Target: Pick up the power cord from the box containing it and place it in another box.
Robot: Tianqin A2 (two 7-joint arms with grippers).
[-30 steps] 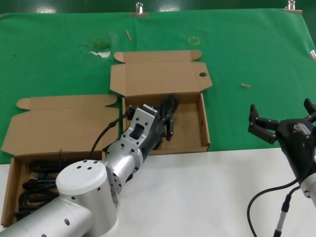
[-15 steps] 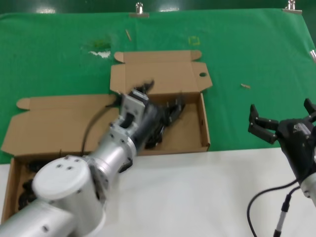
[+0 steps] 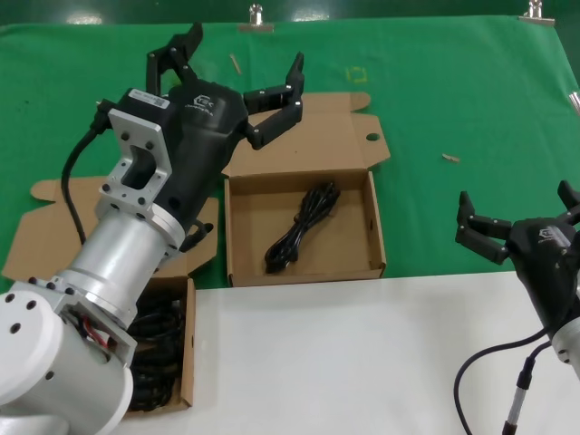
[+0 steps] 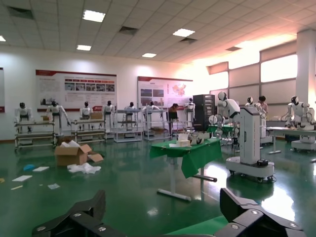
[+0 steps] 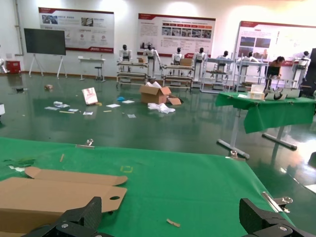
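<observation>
The power cord (image 3: 302,227), a slim black looped bundle, lies diagonally on the floor of the middle cardboard box (image 3: 370,237), whose lid with a round hole stands open behind it. The box with many black cords (image 3: 188,362) sits at the near left, mostly hidden behind my left arm. My left gripper (image 3: 237,80) is open and empty, raised high above the table over the middle box's lid; in its wrist view (image 4: 163,217) it looks out into the hall. My right gripper (image 3: 518,210) is open and empty at the right, apart from both boxes; its wrist view (image 5: 170,224) shows green cloth.
A green cloth (image 3: 435,82) covers the far table half, held by clips (image 3: 256,16). White tabletop (image 3: 362,353) lies in front. Small wood scraps (image 3: 450,157) lie on the cloth. The middle box's lid (image 5: 54,192) shows in the right wrist view.
My left gripper has let go of the power cord in the middle box and risen up and back, open. The cord now lies in the box. The right arm has not moved.
</observation>
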